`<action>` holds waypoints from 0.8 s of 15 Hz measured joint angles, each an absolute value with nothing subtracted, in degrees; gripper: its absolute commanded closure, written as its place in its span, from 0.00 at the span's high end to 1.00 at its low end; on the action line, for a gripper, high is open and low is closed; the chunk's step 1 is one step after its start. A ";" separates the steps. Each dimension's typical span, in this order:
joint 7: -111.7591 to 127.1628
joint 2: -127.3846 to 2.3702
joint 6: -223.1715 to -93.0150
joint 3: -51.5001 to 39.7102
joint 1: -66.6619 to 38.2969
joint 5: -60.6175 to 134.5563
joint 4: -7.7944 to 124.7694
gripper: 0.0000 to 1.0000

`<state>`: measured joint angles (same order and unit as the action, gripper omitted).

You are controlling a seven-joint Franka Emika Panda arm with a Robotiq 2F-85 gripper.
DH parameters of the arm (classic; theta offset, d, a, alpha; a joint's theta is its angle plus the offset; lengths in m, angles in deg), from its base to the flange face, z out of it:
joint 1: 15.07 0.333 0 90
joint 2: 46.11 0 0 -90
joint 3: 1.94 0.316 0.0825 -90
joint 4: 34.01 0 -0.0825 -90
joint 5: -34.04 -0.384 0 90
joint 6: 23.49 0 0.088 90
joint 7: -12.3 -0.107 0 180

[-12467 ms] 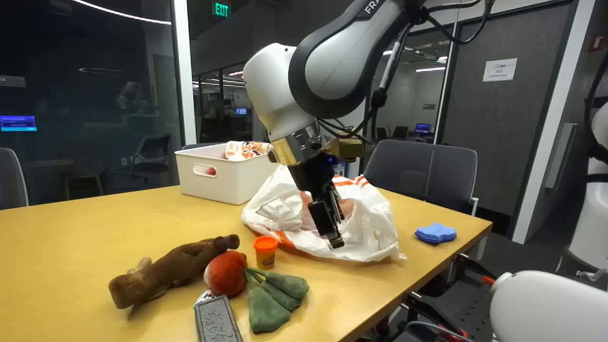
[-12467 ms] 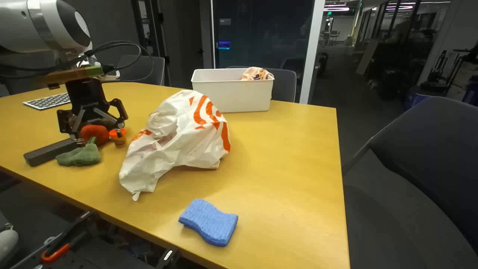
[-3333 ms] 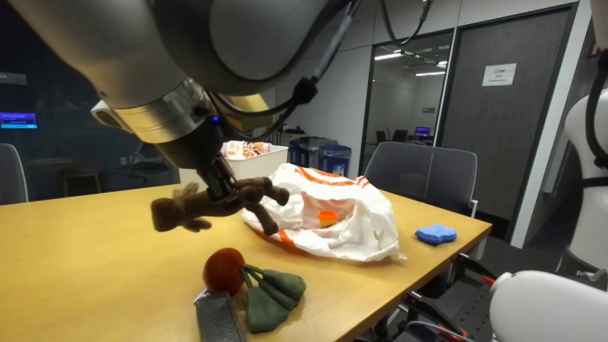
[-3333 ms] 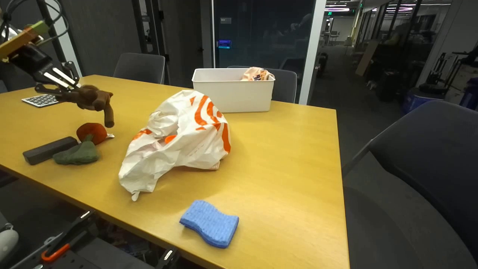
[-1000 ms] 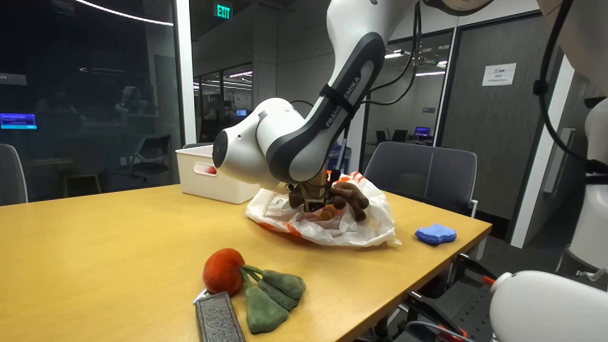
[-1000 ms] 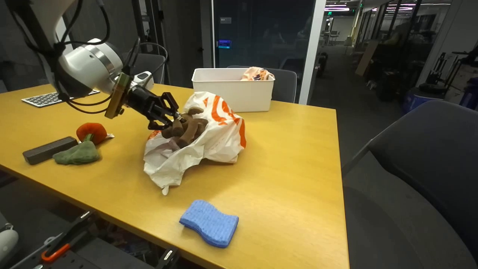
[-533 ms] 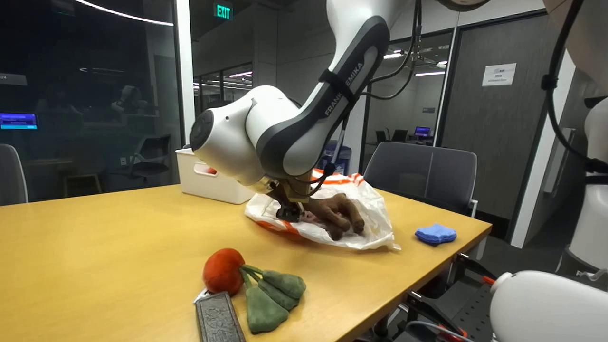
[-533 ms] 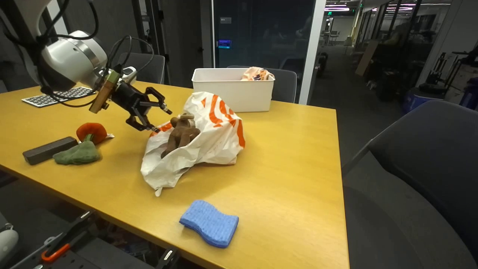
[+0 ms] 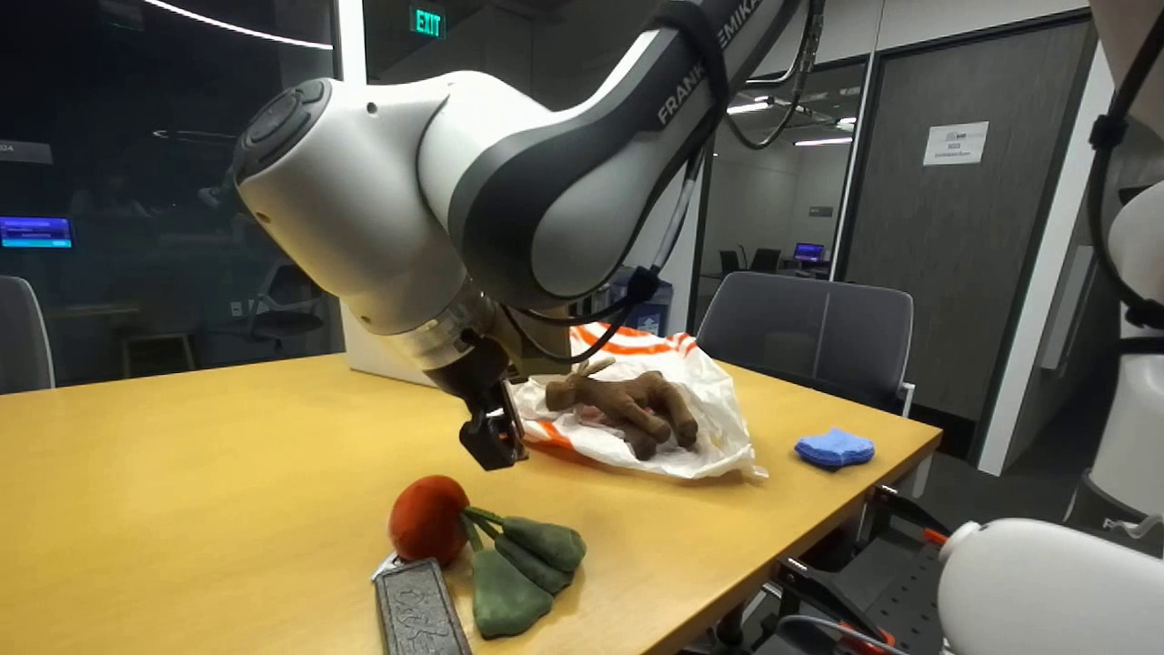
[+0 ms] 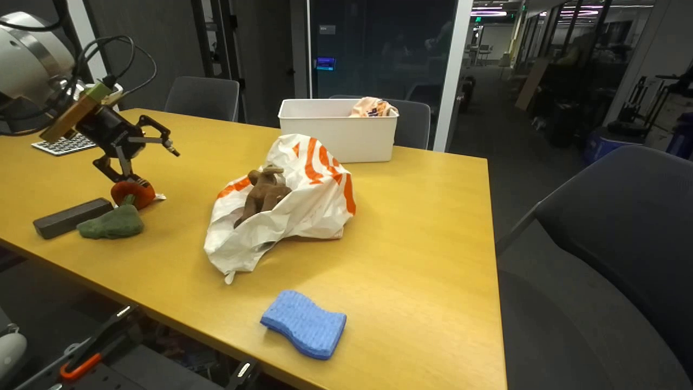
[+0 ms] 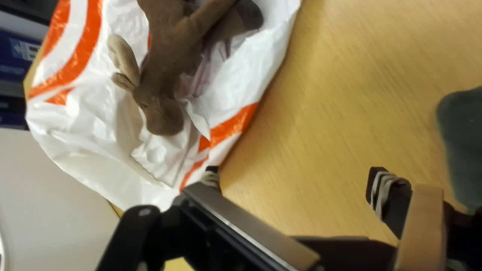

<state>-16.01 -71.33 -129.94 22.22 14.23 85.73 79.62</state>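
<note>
Table (image 9: 227,491), plush moose (image 9: 623,398) lengthwise, head toward pincer (image 10: 158,168)

Yellow table (image 10: 406,244) bearing white bag (image 10: 303,216), blue sponge (image 10: 304,325), plush vegetable (image 9: 496,575), block (image 9: 420,608), bin (image 10: 338,140), keyboard (image 10: 66,145)

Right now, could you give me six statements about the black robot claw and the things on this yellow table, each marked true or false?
1. The black two-fingered gripper stands open. True.
2. The gripper is squeezing the brown plush animal. False: it holds nothing; the animal lies in the open mouth of the crumpled white bag with orange markings.
3. The blue wavy-edged sponge lies on the yellow table, apart from the bag. True.
4. The white rectangular bin is empty. False: a pale printed item shows above the bin's rim.
5. The dark grey oblong block lies beside the red plush vegetable with green leaves. True.
6. The bag sits inside the bin. False: the bag lies on the table.
</note>
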 measured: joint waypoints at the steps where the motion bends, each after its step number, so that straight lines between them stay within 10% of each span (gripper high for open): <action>1: -14.26 -71.49 -132.46 22.29 14.47 85.62 79.98 1.00; 12: 6.35 -76.97 -161.47 19.73 12.76 88.00 80.24 1.00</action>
<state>6.35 -76.97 -161.47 19.73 12.76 88.00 80.24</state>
